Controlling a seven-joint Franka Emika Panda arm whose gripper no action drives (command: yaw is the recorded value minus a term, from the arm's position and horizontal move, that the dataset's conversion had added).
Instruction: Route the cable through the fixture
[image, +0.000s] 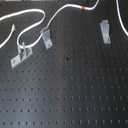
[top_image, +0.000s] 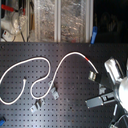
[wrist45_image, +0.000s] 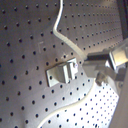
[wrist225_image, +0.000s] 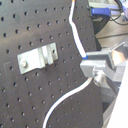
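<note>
The white cable (image: 30, 26) loops across the far left of the black pegboard in the first exterior view, with its red-orange band (image: 82, 8) near the far edge. Three grey metal fixtures stand on the board: one (image: 20, 54) at the left, one (image: 46, 37) beside it, one (image: 105, 31) at the right. My gripper is out of the first exterior view. In both wrist views my gripper (wrist225_image: 97, 71) (wrist45_image: 101, 67) is shut on the cable (wrist225_image: 77, 35), which runs on past the fingers. One fixture (wrist225_image: 36, 57) (wrist45_image: 62, 72) sits on the board beside it, apart from the cable.
In the second exterior view the arm (top_image: 119, 87) fills the right side above the pegboard (top_image: 20, 55). Shelves with clear bins (top_image: 50, 20) stand behind the board. The board's near half in the first exterior view holds only rows of holes (image: 70, 95).
</note>
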